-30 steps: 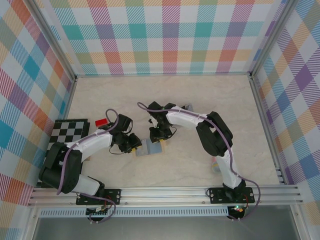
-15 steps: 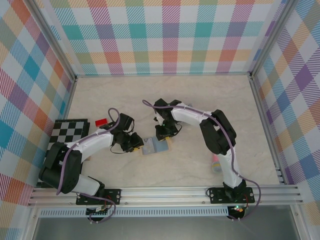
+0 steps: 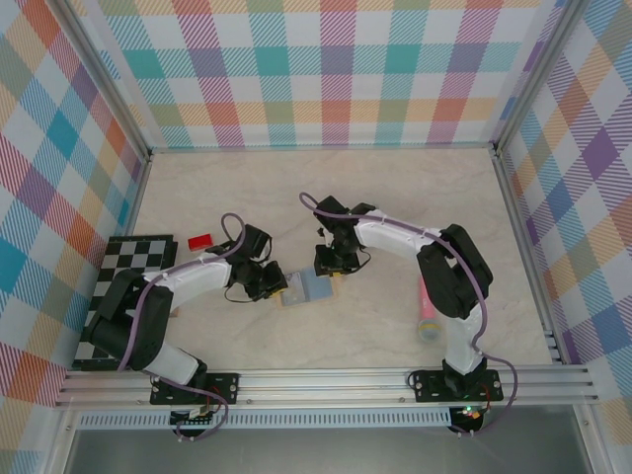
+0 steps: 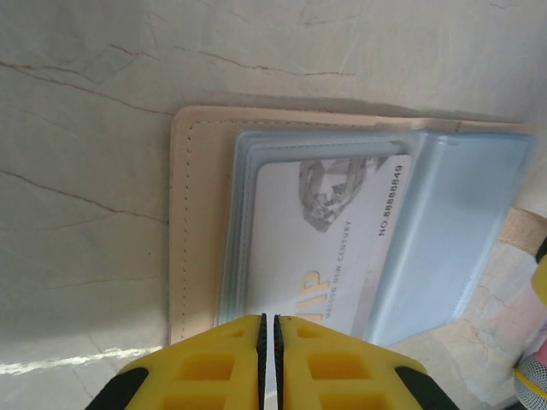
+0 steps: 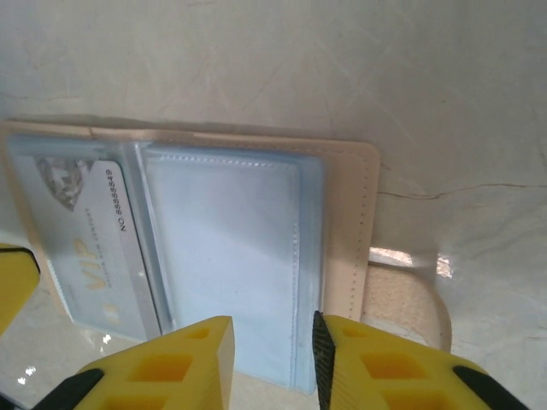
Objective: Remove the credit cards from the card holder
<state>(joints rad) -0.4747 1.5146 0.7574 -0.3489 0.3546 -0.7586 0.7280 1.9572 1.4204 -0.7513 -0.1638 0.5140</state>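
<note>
1. From above, the small flat tan leather card holder (image 3: 306,289) with its light blue-grey lining lies open on the pale marbled table (image 3: 395,197), between the two arms. The left gripper (image 3: 275,284) is at its left edge and the right gripper (image 3: 332,269) at its far right side. A small thin red plastic card (image 3: 200,240) lies well apart, beside the black-and-white checkered board (image 3: 128,265). I'd judge that one is already out.

2. In the left wrist view, the left gripper (image 4: 267,342) has its yellow fingers pressed together with only a hairline between them. They sit over the near edge of a pale plastic card (image 4: 325,239) that is still tucked in a pocket of the card holder (image 4: 192,222). I cannot tell whether they pinch it. The card reads "VIP" in gold, then "NEW CENTURY", then a number starting "NO.8888", beside a diamond picture.

3. In the right wrist view, the right gripper (image 5: 273,350) has its fingers apart with nothing between them. It hovers over the near edge of the other, empty-looking pocket (image 5: 226,239). The pale plastic card (image 5: 90,248) sits in the pocket on the left. The job looks part done, since this card has yet to slide out.
</note>
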